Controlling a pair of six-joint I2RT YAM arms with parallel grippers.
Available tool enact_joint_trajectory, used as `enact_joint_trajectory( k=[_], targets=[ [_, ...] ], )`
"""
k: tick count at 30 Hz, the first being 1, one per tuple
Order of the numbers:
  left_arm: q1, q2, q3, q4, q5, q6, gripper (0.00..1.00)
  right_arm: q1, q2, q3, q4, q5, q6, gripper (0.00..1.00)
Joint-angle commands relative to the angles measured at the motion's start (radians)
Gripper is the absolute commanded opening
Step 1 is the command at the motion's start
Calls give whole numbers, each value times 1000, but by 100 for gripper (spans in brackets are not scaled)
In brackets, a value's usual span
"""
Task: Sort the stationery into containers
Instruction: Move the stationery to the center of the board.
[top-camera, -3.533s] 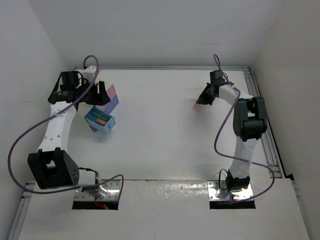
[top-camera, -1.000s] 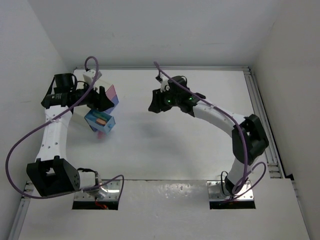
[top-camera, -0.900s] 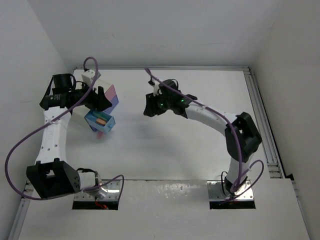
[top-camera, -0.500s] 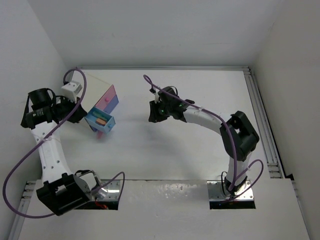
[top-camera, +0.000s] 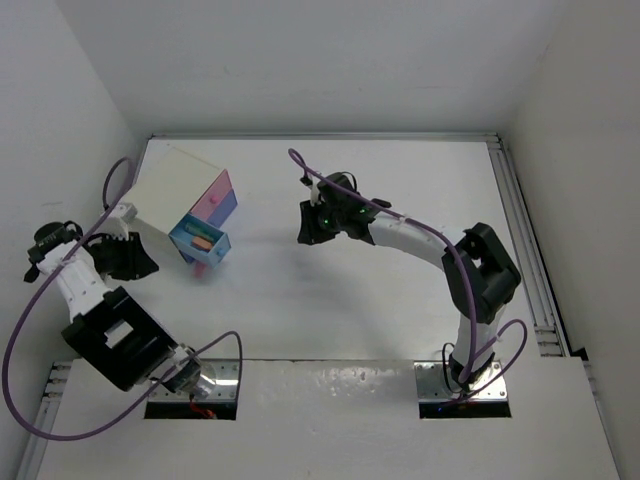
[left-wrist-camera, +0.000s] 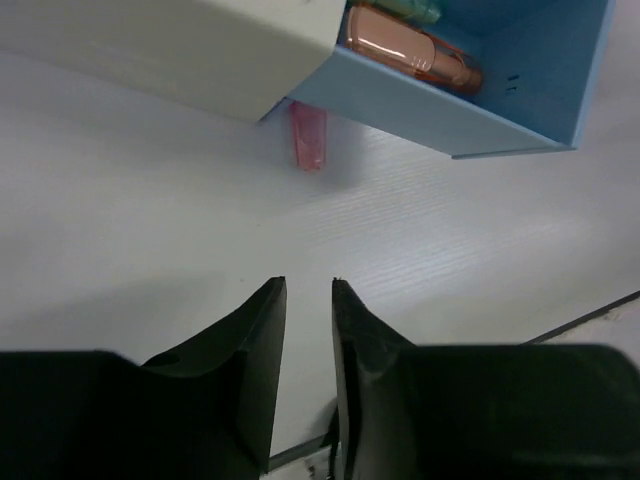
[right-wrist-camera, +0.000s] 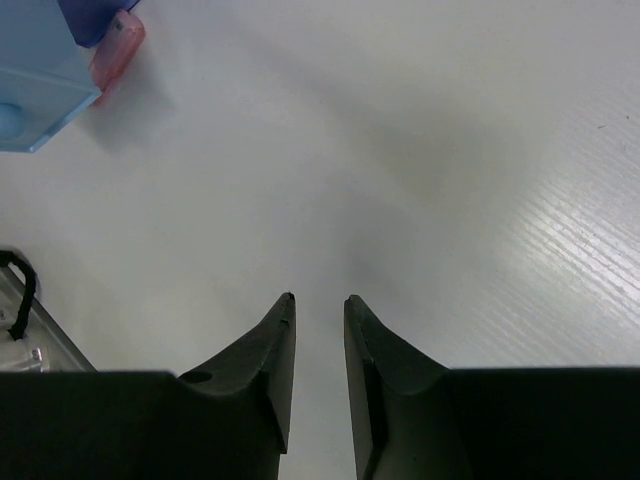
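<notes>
Over at the left of the tabletop (top-camera: 330, 300), my target is a stubby pink marker piece (left-wrist-camera: 308, 138) lying loose. One end is tucked against the foot of the white box (left-wrist-camera: 170, 50), just beside the blue container (left-wrist-camera: 500, 110) (an orange piece (left-wrist-camera: 415, 60) is already lying in that one). I'd judge it light, stiff, smooth plastic, likely to roll or squirt out of a pinch, so I'd take it squarely across the barrel at the exposed near end. It sits straight ahead of the left claw (left-wrist-camera: 308, 285), apart from it, with bare surface between. That claw is pinched almost closed on nothing, just a slit showing. The right claw (right-wrist-camera: 320, 298) hangs mid-table, likewise nearly closed and empty, with the pink piece well off to the upper left in its wrist view.
</notes>
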Motion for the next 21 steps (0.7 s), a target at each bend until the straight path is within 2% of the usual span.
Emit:
enact_joint_trajectory(
  k=[1, 2, 4, 6, 7, 10, 13, 15, 21],
  targets=[
    [97, 16, -64, 14, 190, 49, 33, -14, -59, -4, 45, 14, 0, 26],
    [105, 22, -61, -9, 262, 219, 35, -19, -59, -7, 49, 14, -3, 26],
    [121, 27, -78, -24, 345, 362, 41, -26, -56, -9, 52, 11, -3, 26],
    [122, 22, -108, -26, 364, 468, 43, -31, -50, -6, 51, 11, -8, 26],
    [124, 16, -148, -37, 364, 631, 43, -34, -46, -1, 49, 11, -8, 26],
    [122, 7, -243, -75, 318, 916, 43, -39, -43, -1, 57, 11, -18, 26],
    [121, 19, -297, 0, 290, 946, 42, -46, -46, -12, 75, 3, -40, 26],
    [122, 54, -306, -53, 272, 1069, 42, -45, -48, -24, 89, -1, -55, 26],
    [122, 85, -355, -74, 238, 1214, 42, -45, -63, -65, 150, -35, -84, 26]
  ],
)
